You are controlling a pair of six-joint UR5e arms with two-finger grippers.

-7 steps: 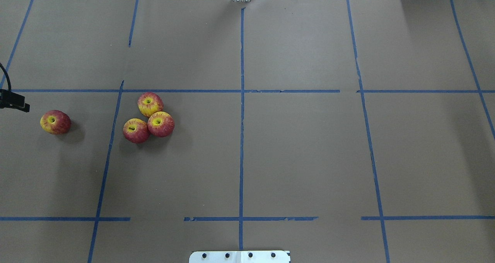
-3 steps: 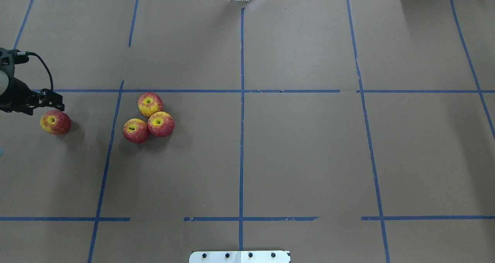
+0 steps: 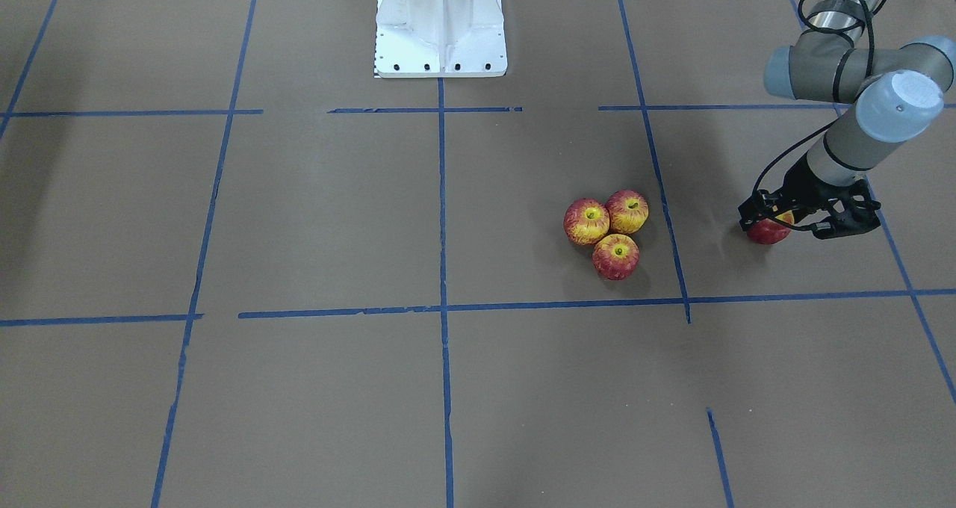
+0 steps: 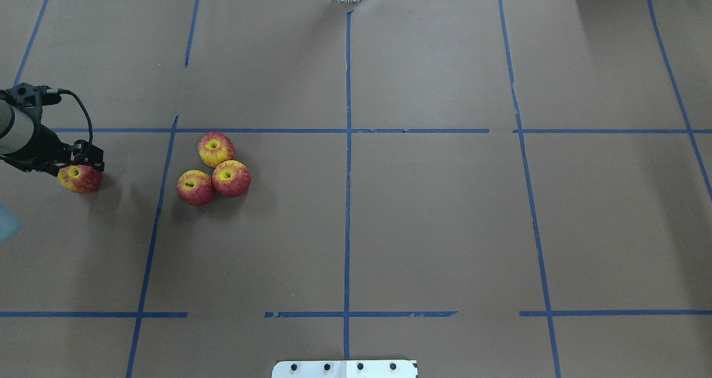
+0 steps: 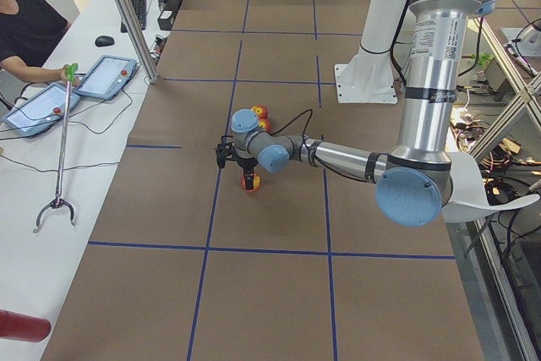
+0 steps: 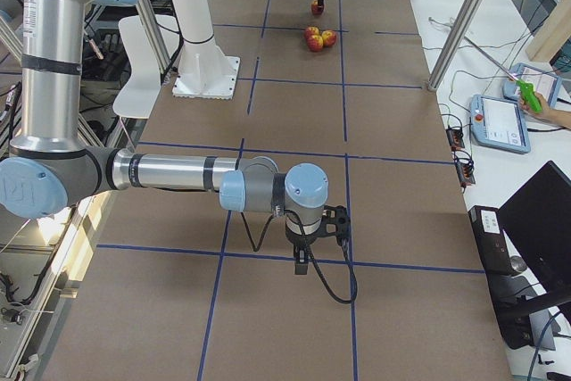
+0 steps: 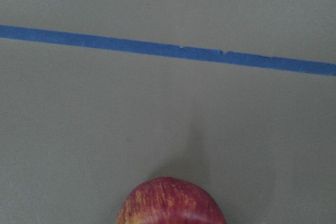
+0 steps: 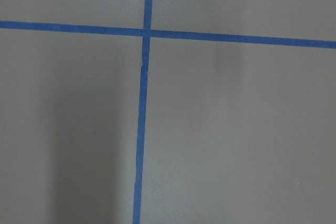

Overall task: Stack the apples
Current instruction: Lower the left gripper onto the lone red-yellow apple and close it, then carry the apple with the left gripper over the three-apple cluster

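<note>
Brown paper (image 4: 434, 222) crossed by blue tape lines (image 4: 347, 200), laid over the whole table. Out in front of the white base (image 3: 441, 22), toward the left arm's side: a tight triangle of clustered apples (image 4: 231, 178), three of them, red streaked with yellow, stem hollows up, all resting on the paper. Farther from the base on that same side, well apart from the cluster: the lone apple (image 4: 79, 180), also on the paper, yellow hollow up. Low over that apple, the left gripper (image 3: 795, 220), pointed down at the table, with jaws apparently spread and closed on nothing. Not possible to tell whether touching the fruit or just clear of it. In the left wrist view, only a red flank of that apple at the bottom edge, with one tape line across the paper beyond. On the other side of the base, far from every apple: the right gripper (image 6: 302, 265), pointed down over bare paper and a crossing of tape lines. Jaw state there impossible to tell.
</note>
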